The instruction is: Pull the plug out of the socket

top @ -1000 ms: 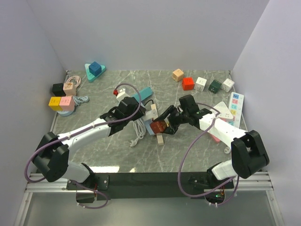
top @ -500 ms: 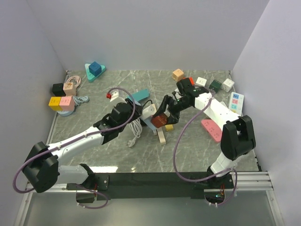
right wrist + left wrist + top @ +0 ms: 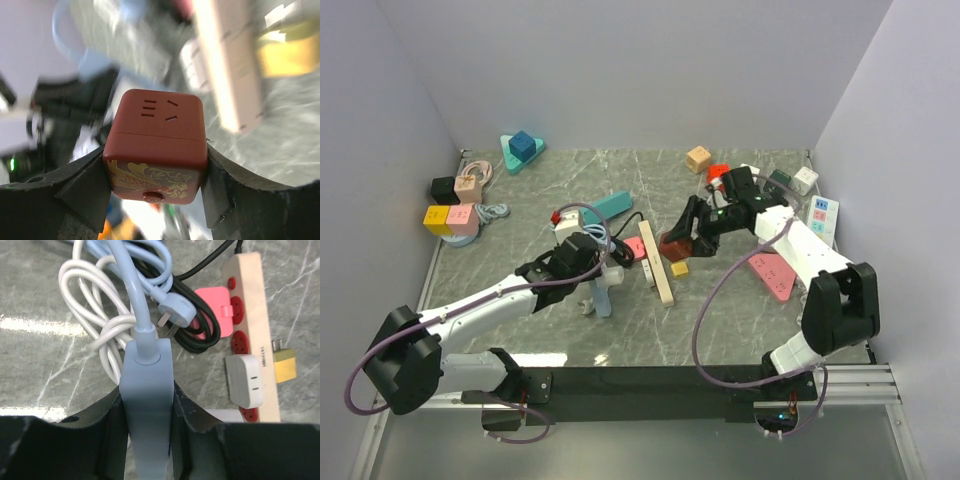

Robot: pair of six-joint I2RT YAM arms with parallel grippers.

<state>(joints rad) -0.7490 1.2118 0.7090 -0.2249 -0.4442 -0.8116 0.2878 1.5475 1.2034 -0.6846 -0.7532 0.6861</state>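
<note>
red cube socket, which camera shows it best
Right wrist: the red cube socket fills the frame, its slotted face and printed side sharp, clamped in the right gripper. Top external shows it only small, near the beige strip. Left wrist does not show it.

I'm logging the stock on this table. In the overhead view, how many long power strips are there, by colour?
Beige power strip: 1
Teal power strip: 1
Light blue power strip: 1
Pink power strip: 1
White power strip: 1
Total: 5
</note>
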